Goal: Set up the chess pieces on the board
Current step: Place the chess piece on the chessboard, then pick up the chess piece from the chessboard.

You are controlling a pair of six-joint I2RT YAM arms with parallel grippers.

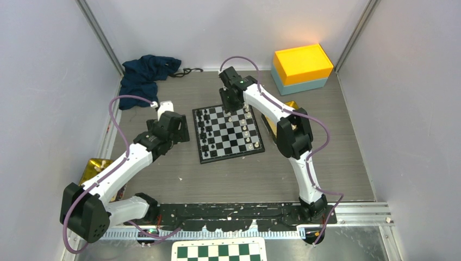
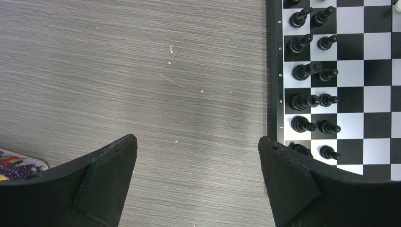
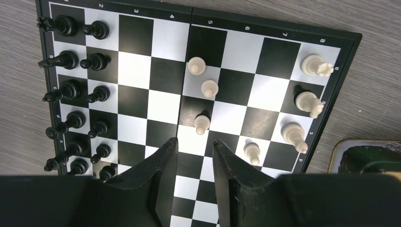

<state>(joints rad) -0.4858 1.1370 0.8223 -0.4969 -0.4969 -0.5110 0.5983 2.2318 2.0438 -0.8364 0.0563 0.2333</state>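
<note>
Well, the board [image 1: 231,136] lies mid-table, black chess pieces [image 1: 204,130] ranked along its left edge, white ones [image 3: 202,124] scattered rightward. Over it the right claw [image 3: 194,142] hovers, fingers narrowly apart, seemingly empty. At frame left, the left claw [image 2: 197,139] gapes wide over the table [image 2: 142,71].

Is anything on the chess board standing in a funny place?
Yes. Three white pawns stand in the middle of the board, away from the white pieces at its edge. The black pieces are lined up in two tidy rows, so those pawns look out of place.
</note>
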